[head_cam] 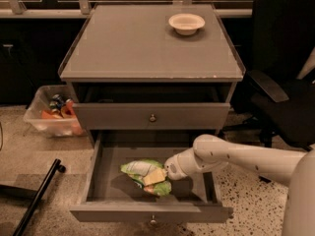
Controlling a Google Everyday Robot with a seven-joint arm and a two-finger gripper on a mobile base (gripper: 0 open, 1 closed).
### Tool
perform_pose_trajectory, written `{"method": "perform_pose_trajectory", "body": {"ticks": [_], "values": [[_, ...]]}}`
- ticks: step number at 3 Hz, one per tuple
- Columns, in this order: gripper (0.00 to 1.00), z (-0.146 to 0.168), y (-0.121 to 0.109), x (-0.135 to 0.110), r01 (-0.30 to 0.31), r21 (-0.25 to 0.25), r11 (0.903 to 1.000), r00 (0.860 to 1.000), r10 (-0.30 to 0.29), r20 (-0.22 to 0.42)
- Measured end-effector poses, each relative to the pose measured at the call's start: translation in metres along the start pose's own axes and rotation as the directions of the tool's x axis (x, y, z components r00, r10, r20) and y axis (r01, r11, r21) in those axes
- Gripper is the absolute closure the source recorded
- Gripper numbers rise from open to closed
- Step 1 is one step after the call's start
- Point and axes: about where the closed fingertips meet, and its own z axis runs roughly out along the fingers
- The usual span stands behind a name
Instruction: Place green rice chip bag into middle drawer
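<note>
You are looking at a grey cabinet filling the centre of the frame, with a black office chair standing at the right edge. The robot's white arm is reaching in from the lower right. The middle drawer is standing pulled out at the bottom centre, showing its flat grey floor. Above it, 1 closed drawer front is facing you. A clear plastic bin is sitting on the floor at the left. The green rice chip bag is hanging inside the open drawer, slightly left of its centre, casting a shadow on the floor to its left. A cream bowl is resting on the cabinet top, upper right. The gripper is sitting inside the drawer, its 2 fingers clamped on the bag's right side. A small knob is showing on the drawer's front.
</note>
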Motion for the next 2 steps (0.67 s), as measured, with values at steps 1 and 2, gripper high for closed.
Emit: {"method": "perform_pose_trajectory", "body": {"ticks": [1, 2], "values": [[0.81, 0.041, -0.025, -0.002, -0.069, 0.061, 0.9957, 0.997, 0.066, 0.05], [0.58, 0.052, -0.04, -0.011, -0.11, 0.121, 0.9866, 0.989, 0.096, 0.115]]}}
